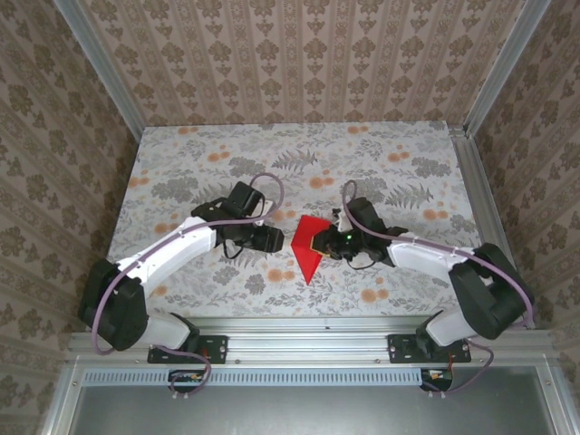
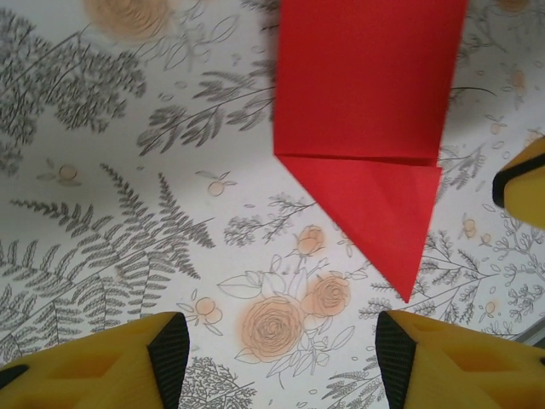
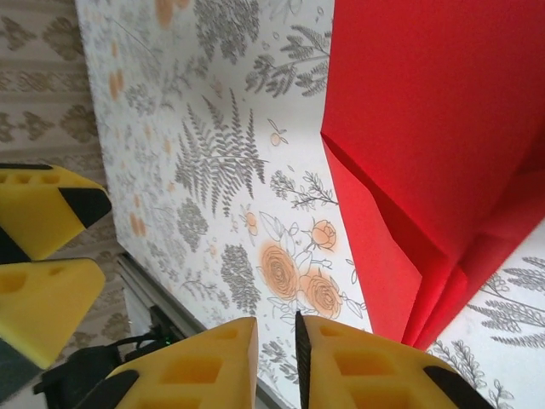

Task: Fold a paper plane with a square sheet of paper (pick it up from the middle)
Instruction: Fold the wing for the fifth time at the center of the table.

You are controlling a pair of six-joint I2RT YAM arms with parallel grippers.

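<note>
Yellow right pincer (image 3: 274, 331); creased matte red sheet (image 3: 426, 128).

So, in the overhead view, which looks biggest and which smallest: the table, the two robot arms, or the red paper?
Largest: table, by far.
Next: left arm and right arm, too alike to rank.
Smallest: red paper.

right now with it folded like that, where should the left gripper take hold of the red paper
The pointed end of the sheet of paper, approached low from where the left gripper is: that tip points toward the front of the table. It is folded, so the middle offers no edge.
</note>
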